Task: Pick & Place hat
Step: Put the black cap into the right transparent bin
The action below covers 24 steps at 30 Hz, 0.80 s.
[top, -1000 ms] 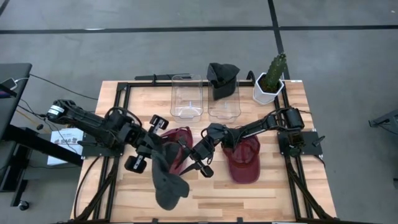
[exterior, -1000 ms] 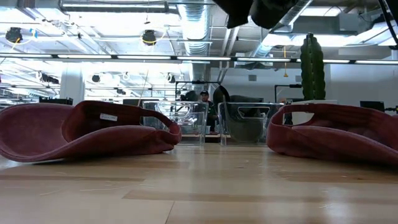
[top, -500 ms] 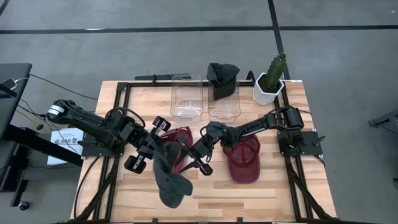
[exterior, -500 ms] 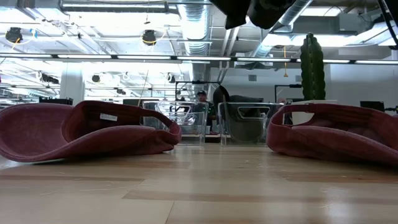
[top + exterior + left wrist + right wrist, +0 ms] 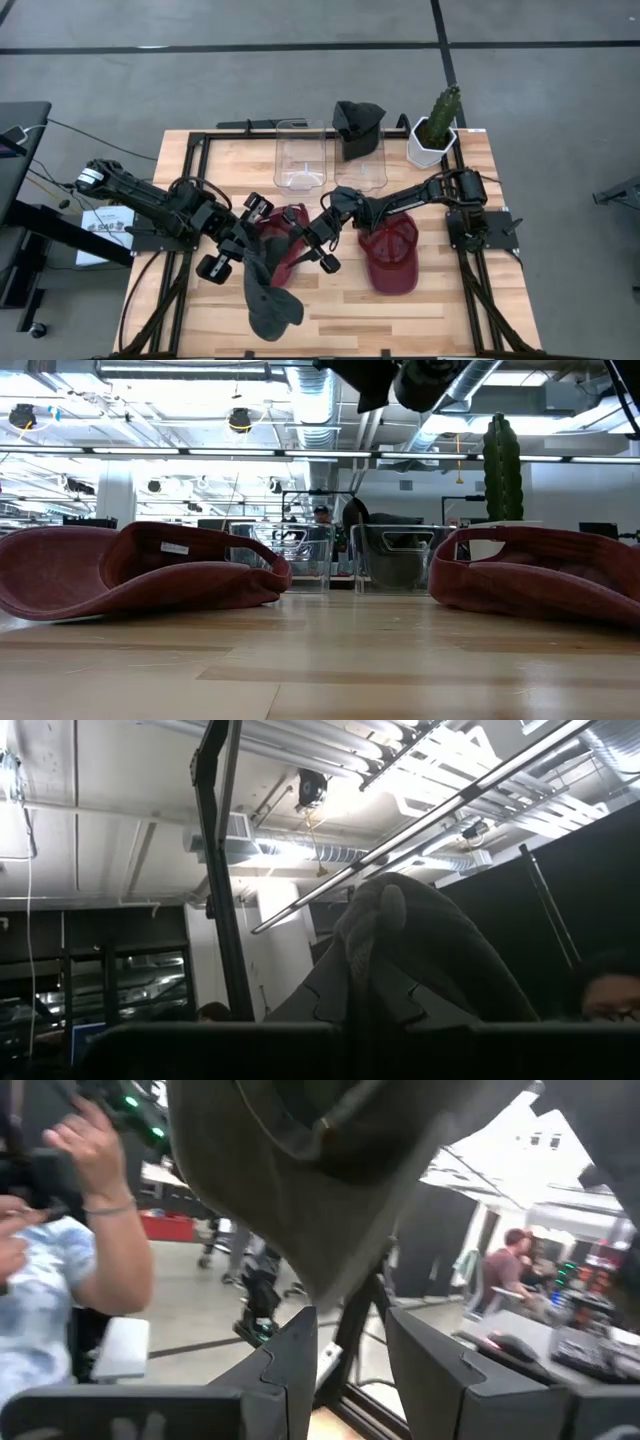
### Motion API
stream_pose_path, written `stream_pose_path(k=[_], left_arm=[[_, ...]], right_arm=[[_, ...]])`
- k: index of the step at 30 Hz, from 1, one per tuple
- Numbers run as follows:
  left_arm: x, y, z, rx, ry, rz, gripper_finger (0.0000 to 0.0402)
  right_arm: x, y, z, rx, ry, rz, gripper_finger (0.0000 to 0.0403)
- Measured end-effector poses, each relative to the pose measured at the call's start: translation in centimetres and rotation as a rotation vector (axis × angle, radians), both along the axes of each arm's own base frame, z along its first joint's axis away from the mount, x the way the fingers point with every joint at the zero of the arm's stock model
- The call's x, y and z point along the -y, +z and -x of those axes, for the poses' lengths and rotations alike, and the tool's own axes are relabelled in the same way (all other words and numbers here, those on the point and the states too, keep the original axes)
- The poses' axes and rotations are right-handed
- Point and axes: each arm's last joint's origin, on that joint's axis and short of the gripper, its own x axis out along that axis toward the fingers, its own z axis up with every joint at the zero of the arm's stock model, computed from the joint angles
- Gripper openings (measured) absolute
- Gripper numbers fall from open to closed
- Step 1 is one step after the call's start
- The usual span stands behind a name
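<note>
Hanging limp from the left end effector [image 5: 243,252], which pinches its crown above the table's [image 5: 440,310] near-left, the dark grey hat [image 5: 268,298] looks light and floppy, best gripped at the stiffer brim; right end effector [image 5: 322,243] spread, beside it.

Even overhead light falls on the tabletop [image 5: 420,310] from above, with soft, short shadows beneath the arms. At table height, bright ceiling lamps [image 5: 240,420] glare and the near wood blurs. The left wrist view is dim and backlit; the right wrist view is motion-smeared.
</note>
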Motion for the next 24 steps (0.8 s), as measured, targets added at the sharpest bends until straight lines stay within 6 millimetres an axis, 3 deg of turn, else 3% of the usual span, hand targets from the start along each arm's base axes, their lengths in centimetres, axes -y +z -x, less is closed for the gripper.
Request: stream_pose_path(k=[9,24], left_arm=[[0.1,-0.2,-0.2,-0.032,0.0,-0.011,0.001],[0.1,-0.5,-0.4,-0.061,-0.001,-0.021,0.001]], right_arm=[[-0.3,2.2,-0.4,-0.008,0.148,-0.017,0.0111],[-0.4,2.6,-0.6,-0.01,0.147,0.0,0.0102]])
